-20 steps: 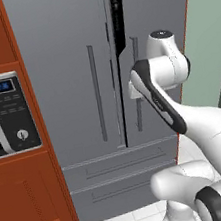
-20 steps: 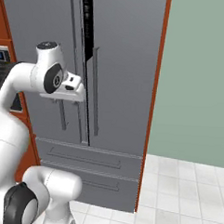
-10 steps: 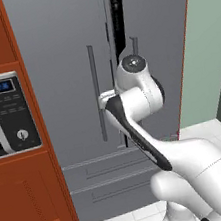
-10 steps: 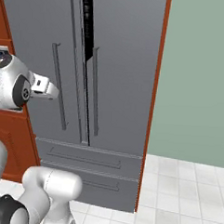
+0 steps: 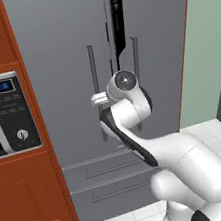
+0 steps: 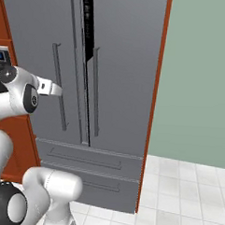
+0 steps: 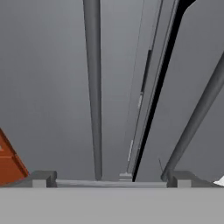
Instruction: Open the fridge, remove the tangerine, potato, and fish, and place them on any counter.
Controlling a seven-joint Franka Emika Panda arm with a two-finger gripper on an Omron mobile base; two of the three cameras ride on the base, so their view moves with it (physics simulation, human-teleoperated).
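We see the tall matte grey double-door fridge standing between red-brown wooden cabinetry and a pale green wall, both doors shut, with a thin dark strip running down between the two doors in both base views. Two long thin dark grey vertical bar handles flank that strip: the left door handle and the right door handle, and below the doors lie two lower drawers. Our white arm bends up from the base, and its two-finger gripper points at the left door, close to the left door handle; we cannot tell from the base views whether it touches the bar. In the hand view the two small dark finger tips stand far apart at either side of the bottom edge, with nothing between them, and the left door handle rises between them, nearer the left tip. A silver-and-black microwave with a blue digital display sits in the cabinetry left of the fridge. White floor tiles lie below.
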